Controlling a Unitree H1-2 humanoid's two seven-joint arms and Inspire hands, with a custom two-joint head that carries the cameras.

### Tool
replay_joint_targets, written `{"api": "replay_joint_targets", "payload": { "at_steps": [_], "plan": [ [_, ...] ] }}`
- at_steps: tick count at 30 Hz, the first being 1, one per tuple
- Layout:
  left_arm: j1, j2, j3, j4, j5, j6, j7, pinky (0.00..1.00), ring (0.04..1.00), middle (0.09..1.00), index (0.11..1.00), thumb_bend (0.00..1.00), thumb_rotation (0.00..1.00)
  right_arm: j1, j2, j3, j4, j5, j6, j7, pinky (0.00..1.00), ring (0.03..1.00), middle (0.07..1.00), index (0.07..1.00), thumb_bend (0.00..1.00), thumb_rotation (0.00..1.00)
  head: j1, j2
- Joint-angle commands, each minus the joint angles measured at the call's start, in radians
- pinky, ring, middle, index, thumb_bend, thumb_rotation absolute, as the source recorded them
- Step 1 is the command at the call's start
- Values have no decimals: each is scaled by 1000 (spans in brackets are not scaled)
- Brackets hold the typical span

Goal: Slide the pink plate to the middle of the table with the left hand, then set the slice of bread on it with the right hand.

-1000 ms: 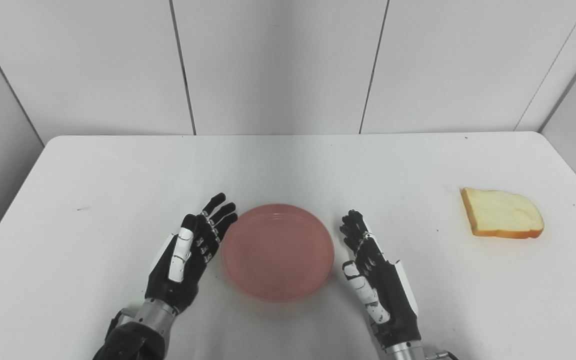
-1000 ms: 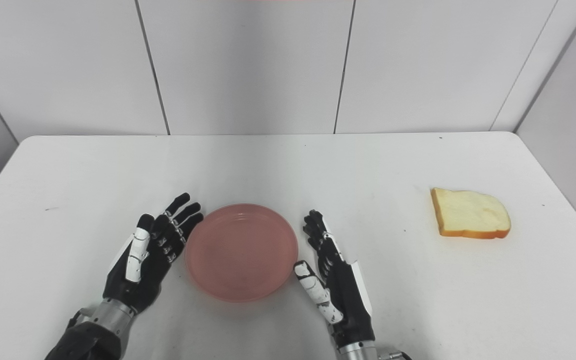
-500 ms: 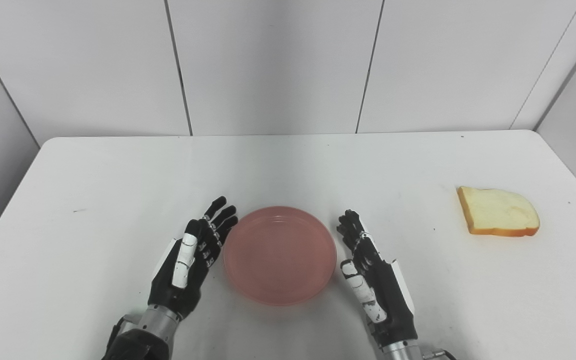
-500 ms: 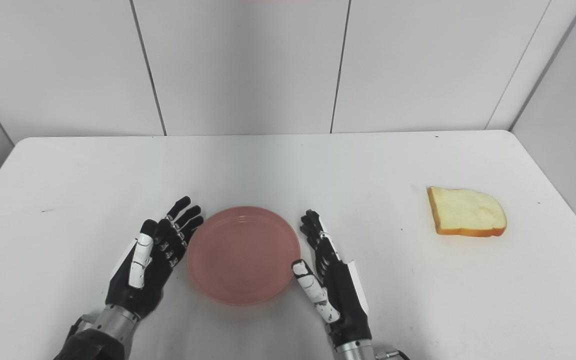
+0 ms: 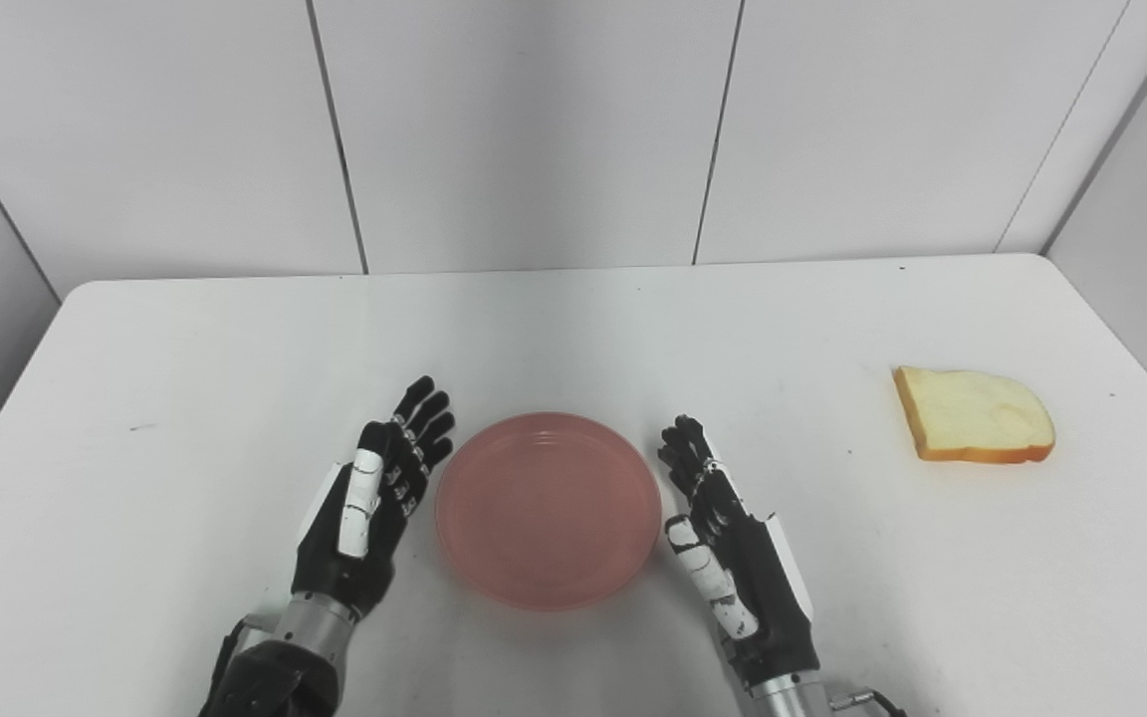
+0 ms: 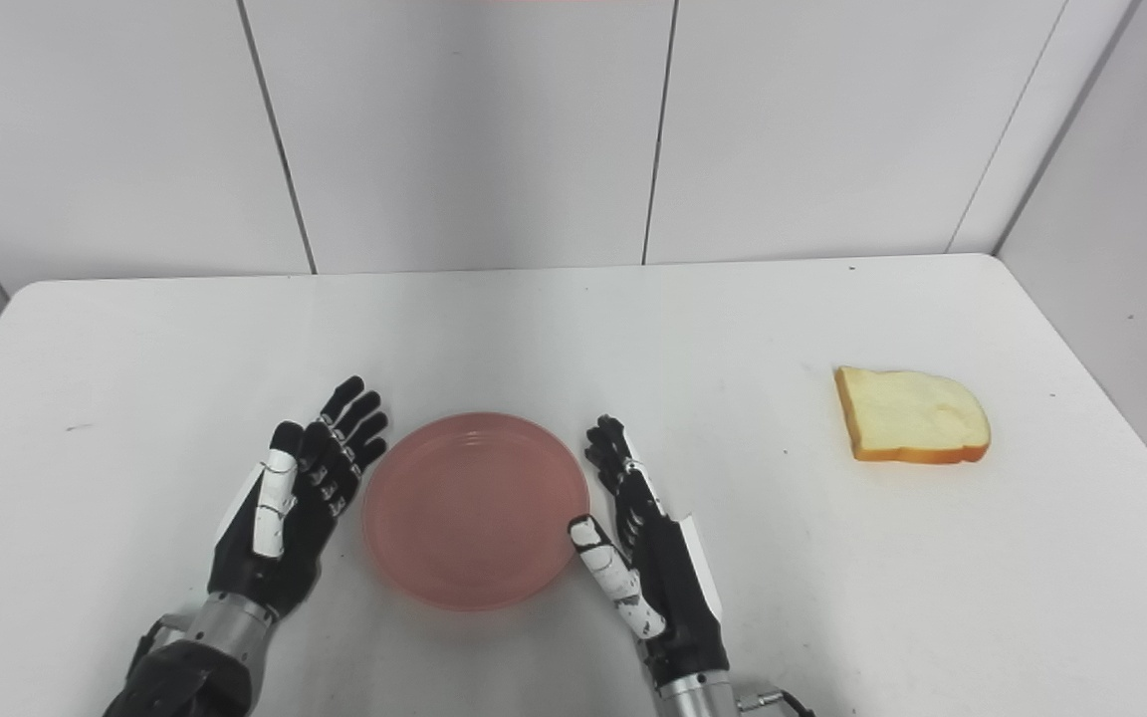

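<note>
The round pink plate [image 5: 548, 508] lies flat near the front middle of the white table [image 5: 573, 329], with nothing on it. My left hand [image 5: 374, 498] stands open on edge just left of the plate, fingers stretched forward, a narrow gap from the rim. My right hand [image 5: 728, 543] is open too, at the plate's right rim, its thumb close to the edge. The slice of bread [image 5: 974, 429], pale with a golden crust, lies flat far to the right, well away from both hands.
White wall panels [image 5: 534, 129] rise behind the table's far edge. The right edge of the table runs close to the bread. A small dark speck [image 5: 142, 427] marks the left side of the tabletop.
The camera has turned a little, so the whole scene sits further left. My left hand has drawn slightly away from the plate's rim. The plate has slid slightly right; bread and right hand stay put.
</note>
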Motion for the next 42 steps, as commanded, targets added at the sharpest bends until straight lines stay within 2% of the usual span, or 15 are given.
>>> {"api": "replay_joint_targets", "payload": {
  "at_steps": [1,12,17,19,23,25,30,33,36,42],
  "plan": [
    [6,-11,0,47,8,-29,13,1000,998,979,954,789,1000,67,50,5,32,10,-36,0,979,942,947,959,637,802,0,-1],
    [-27,-24,-4,100,20,-52,28,1000,1000,995,990,758,1000,63,43,-4,52,-4,-66,-6,982,942,946,954,642,812,-42,-18],
    [-34,-30,-9,117,12,-35,17,1000,1000,1000,994,763,1000,52,30,-22,48,23,-77,1,972,952,956,959,622,771,-62,-22],
    [-36,-31,-12,127,9,-39,10,1000,1000,1000,998,765,1000,44,15,-37,40,2,-90,-6,959,952,963,969,604,797,-69,-26],
    [-41,-37,-17,150,14,-51,8,1000,1000,1000,995,770,1000,26,-7,-80,33,-9,-126,-23,982,949,957,967,619,829,-83,-37],
    [-45,-41,-19,163,16,-59,8,1000,1000,999,992,771,1000,15,-12,-105,24,10,-129,-24,986,946,950,959,621,794,-86,-40],
    [-47,-53,-20,176,19,-66,11,1000,1000,997,992,777,981,-9,-22,-198,-56,25,-94,-49,997,939,933,940,644,736,-98,-55],
    [-48,-54,-22,183,23,-70,9,1000,999,996,988,772,989,-24,-43,-250,-94,24,-93,-47,986,936,934,948,642,750,-101,-59],
    [-48,-50,-21,191,22,-75,5,1000,1000,997,990,763,996,-39,-73,-300,-146,18,-43,-45,966,917,918,932,668,732,-119,-63],
    [-48,-42,-15,187,15,-77,-3,1000,999,995,985,749,1000,-73,-136,-368,-209,6,26,-37,935,894,897,911,694,629,-161,-66]
  ]
}}
